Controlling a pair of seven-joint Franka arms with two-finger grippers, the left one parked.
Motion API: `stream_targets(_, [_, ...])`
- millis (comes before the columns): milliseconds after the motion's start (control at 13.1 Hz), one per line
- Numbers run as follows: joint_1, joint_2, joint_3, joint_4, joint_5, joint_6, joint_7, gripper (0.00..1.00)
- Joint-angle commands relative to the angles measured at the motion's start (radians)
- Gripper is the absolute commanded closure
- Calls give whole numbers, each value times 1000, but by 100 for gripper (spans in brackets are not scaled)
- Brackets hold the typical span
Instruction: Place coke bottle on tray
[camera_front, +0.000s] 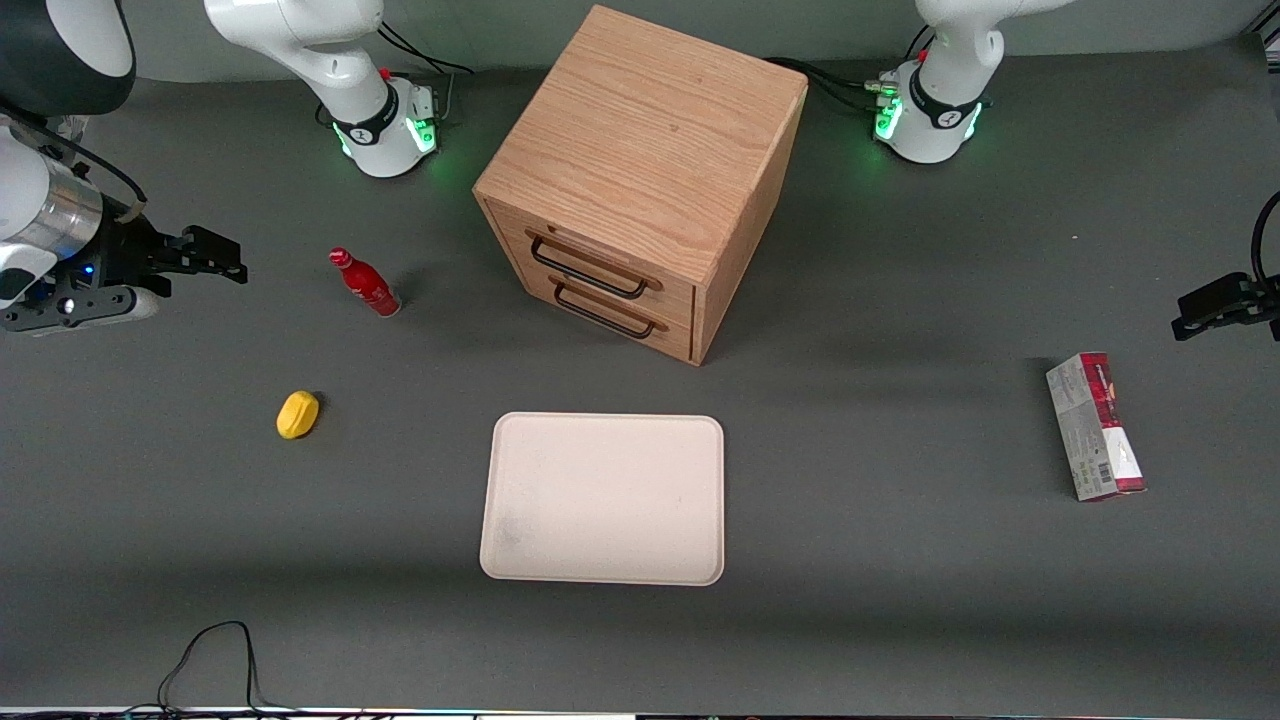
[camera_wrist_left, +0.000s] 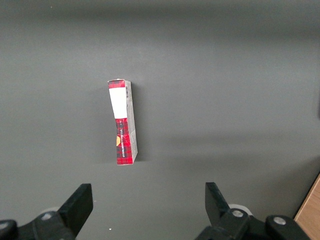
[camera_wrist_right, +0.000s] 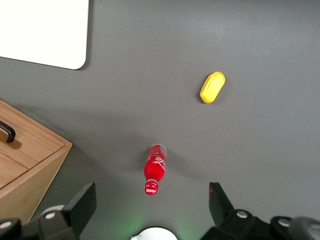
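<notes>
The coke bottle (camera_front: 365, 283) is a small all-red bottle with a red cap, standing upright on the grey table, farther from the front camera than the tray. It also shows in the right wrist view (camera_wrist_right: 154, 168). The tray (camera_front: 603, 497) is a flat cream rectangle near the table's front, with nothing on it; one corner shows in the right wrist view (camera_wrist_right: 45, 30). My gripper (camera_front: 205, 258) hangs open and empty above the table, at the working arm's end, a short way from the bottle. Its dark fingertips (camera_wrist_right: 82, 205) stand wide apart.
A yellow lemon-shaped lump (camera_front: 297, 414) lies nearer the front camera than the bottle. An oak drawer cabinet (camera_front: 640, 180) with two dark handles stands farther from the camera than the tray. A red and grey carton (camera_front: 1095, 426) lies toward the parked arm's end.
</notes>
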Motion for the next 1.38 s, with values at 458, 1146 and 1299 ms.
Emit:
stream_targets(458, [9, 53, -26, 88, 8, -89, 19, 0])
stream_targets(1146, [22, -165, -37, -110, 6, -138, 42, 0])
stream_targets(1299, [22, -317, -32, -249, 6, -127, 42, 0])
